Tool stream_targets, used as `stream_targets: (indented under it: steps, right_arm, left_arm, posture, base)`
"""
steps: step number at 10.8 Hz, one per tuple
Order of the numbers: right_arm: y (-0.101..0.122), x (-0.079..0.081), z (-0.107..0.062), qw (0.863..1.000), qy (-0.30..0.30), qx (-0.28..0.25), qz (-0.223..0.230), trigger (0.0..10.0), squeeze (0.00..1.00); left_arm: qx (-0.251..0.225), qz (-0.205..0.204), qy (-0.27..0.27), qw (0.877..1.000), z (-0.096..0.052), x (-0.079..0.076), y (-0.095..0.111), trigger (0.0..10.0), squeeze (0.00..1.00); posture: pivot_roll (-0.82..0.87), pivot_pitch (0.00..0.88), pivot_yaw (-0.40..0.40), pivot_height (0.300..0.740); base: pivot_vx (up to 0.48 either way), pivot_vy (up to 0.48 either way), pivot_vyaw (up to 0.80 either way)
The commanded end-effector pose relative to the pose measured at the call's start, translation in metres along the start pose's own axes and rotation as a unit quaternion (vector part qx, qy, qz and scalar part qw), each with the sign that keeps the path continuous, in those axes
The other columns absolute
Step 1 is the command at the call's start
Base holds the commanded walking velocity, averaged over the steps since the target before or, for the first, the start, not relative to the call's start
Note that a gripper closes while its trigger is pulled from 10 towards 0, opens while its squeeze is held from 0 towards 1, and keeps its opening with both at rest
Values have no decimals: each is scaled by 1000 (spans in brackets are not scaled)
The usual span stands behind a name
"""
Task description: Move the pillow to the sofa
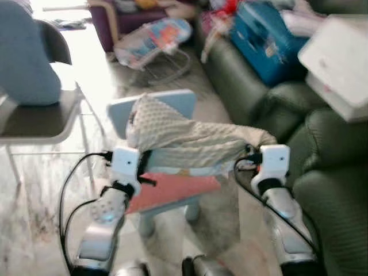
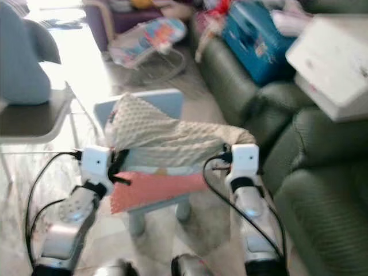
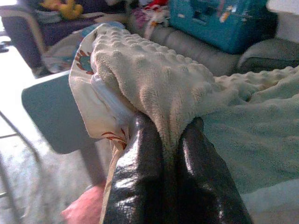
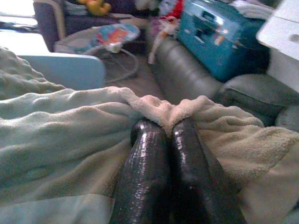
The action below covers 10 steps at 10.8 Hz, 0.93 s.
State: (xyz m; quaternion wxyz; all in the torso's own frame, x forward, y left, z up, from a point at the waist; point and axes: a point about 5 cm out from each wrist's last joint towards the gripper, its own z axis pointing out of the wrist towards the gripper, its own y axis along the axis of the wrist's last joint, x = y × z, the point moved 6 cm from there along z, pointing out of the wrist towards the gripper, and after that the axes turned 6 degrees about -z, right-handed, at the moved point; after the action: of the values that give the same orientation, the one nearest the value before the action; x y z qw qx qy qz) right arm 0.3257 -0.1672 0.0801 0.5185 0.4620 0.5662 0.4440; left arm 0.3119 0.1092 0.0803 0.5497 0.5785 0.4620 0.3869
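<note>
Right now your left pincer [image 3: 166,140] and right pincer [image 4: 168,128] each pinch an end of the cream, bumpy pillow [image 1: 190,141], fingers closed tight on its fabric. You hold it between the arms over a small blue chair [image 1: 175,103], beside the dark green sofa [image 1: 322,172].

You are operating in a lived-in home sitting room. Evidence: a dark green sofa [image 1: 322,172] loaded with a teal case [image 1: 270,40] and a white box [image 1: 339,63], a baby bouncer [image 1: 152,40] on the floor, a purple armchair [image 1: 115,20], a small light-blue child's chair [image 1: 172,106].
</note>
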Motion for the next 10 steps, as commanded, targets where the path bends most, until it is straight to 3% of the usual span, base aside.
stream_targets:
  steps: [1, 4, 7, 10]
  right_arm:
    - [7, 2, 1, 1000, 4, -11, -2, 10000, 0]
    - [0, -3, -7, 1000, -3, 1, -5, 10000, 0]
    - [8, -7, -2, 1000, -5, -9, -14, 10000, 0]
    - [5, -10, -9, 1000, -12, -5, -15, 10000, 0]
  left_arm:
    - [-13, 0, -18, 1000, 2, -7, 8, 10000, 0]
    - [-10, 4, -9, 1000, 0, 0, 5, 10000, 0]
    - [-28, 7, 0, 1000, 10, 10, 19, 10000, 0]
    - [-13, -13, 4, 1000, 0, 7, 6, 10000, 0]
  posture:
    - [-40, 57, -46, 740]
    - [-39, 63, -56, 740]
    - [-46, 83, -58, 740]
    - [-55, 93, -47, 740]
  base:
    - [0, 0, -800]
    - [0, 0, -800]
    - [0, 0, -800]
    - [0, 0, -800]
